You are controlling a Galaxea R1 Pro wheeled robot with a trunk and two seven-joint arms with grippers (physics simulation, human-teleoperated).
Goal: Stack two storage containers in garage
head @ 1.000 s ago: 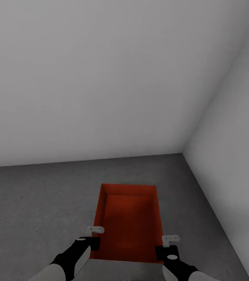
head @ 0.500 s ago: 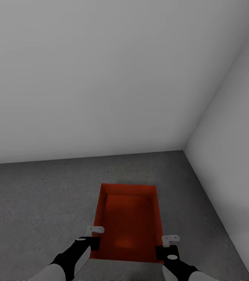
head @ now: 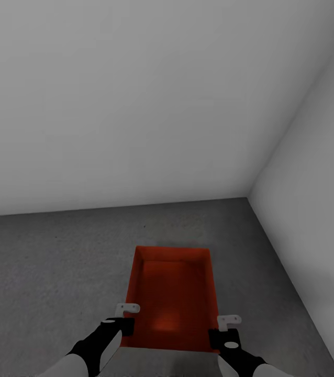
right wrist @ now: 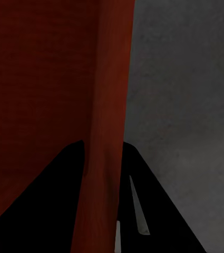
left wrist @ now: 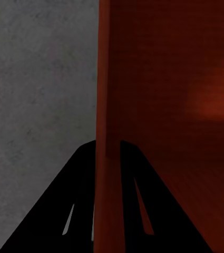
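An orange-red storage container [head: 173, 298] is in the garage, near the corner where two plain white-grey walls [head: 135, 104] meet. It is an open box with thin walls, and you can see right down inside it. Nothing is in it. Its long sides run from near to far. The dark grey concrete floor [head: 41, 262] lies all around it. I cannot tell if the container rests on the floor or hangs just above it.

The robot holds the container at its near end with both hands. The left hand [head: 126, 319] is at the near left corner. In the left wrist view, the left hand [left wrist: 107, 163] has one dark finger [left wrist: 75, 200] outside the container's left wall [left wrist: 107, 105] and the other finger inside, so it is clamped on that thin wall. The rough grey floor [left wrist: 38, 79] shows beside the wall, and the inside of the container [left wrist: 180, 95] shows on the other side.

The right hand [head: 224, 330] is at the near right corner. In the right wrist view, the right hand [right wrist: 104, 158] is clamped on the container's right wall [right wrist: 112, 79] the same way, with one finger [right wrist: 143, 200] on the outside and one inside. The grey floor [right wrist: 185, 79] shows past that wall.
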